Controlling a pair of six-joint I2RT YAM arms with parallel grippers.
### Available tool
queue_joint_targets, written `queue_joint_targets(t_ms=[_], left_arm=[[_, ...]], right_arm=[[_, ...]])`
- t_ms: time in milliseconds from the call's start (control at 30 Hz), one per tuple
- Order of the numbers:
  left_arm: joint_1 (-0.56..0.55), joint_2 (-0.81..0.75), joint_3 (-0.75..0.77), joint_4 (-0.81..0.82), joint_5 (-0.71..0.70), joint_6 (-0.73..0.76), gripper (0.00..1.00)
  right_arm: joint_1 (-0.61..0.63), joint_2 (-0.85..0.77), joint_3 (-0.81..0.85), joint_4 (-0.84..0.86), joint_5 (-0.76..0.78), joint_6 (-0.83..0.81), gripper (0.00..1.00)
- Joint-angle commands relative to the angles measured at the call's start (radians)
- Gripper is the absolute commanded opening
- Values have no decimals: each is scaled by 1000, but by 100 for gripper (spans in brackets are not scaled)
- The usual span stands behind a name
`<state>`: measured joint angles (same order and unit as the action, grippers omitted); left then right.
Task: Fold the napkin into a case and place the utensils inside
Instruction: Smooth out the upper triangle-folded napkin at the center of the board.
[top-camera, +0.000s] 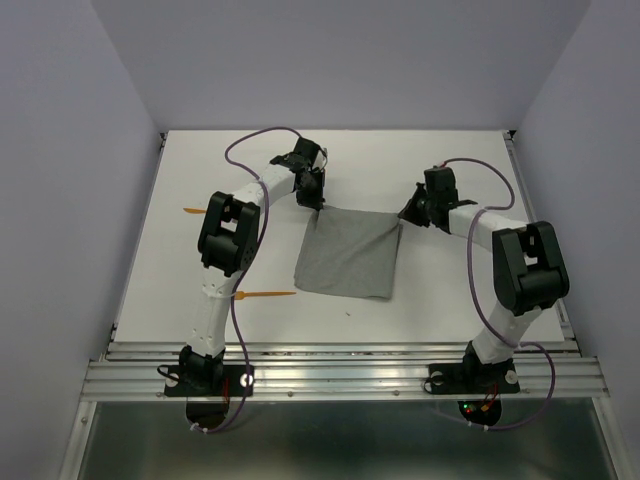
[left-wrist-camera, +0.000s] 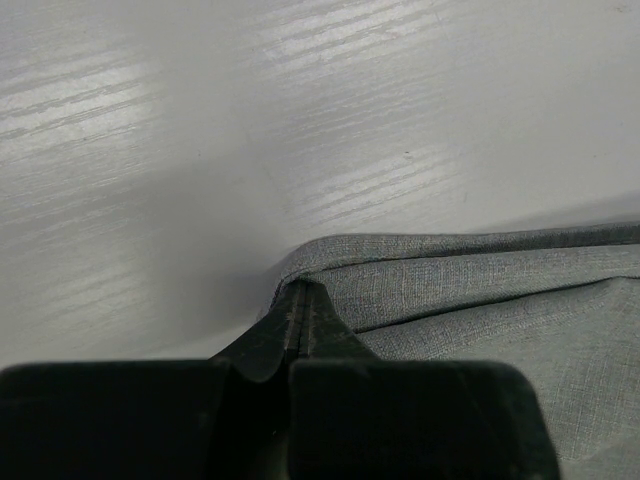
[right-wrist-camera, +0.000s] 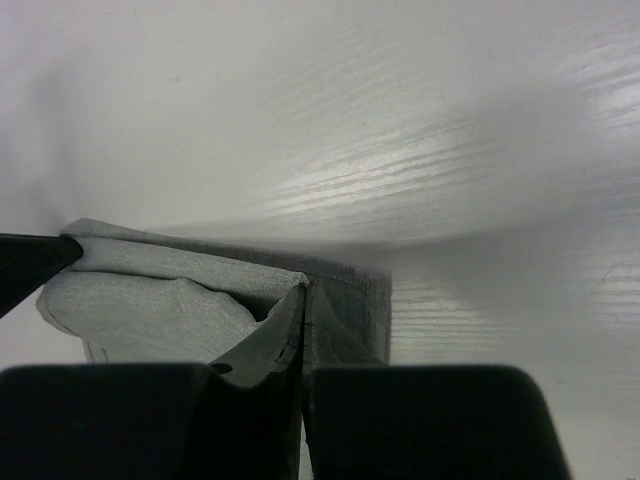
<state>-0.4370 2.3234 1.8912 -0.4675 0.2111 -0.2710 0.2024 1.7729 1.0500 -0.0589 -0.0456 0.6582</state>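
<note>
Grey cloth pinched at both far corners

The napkin (top-camera: 348, 262) lay spread at the table's centre. It looked soft, light and limp, likely to sag and crease, so its corners seemed the best holds. The left gripper (top-camera: 314, 206) was clamped on its eleven o'clock corner, the right gripper (top-camera: 404, 214) on its one o'clock corner. Two orange utensils (top-camera: 268, 294) lay toward nine o'clock.

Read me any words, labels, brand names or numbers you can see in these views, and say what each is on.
No readable text in any view.
The napkin is plain grey, the table plain white, and the orange utensils show no markings.
The black arm housings show no legible label from above.
The small lights at the right arm's base are coloured dots, not characters.
</note>
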Motion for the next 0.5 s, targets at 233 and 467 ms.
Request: queue_joint_targets(t_ms=[233, 467], left_arm=[[1, -30, -37, -43, -39, 30, 0], [1, -33, -35, -43, -33, 23, 0]], right_arm=[[-17, -44, -30, 24, 90, -25, 1], [-37, 11, 13, 4, 141, -42, 12]])
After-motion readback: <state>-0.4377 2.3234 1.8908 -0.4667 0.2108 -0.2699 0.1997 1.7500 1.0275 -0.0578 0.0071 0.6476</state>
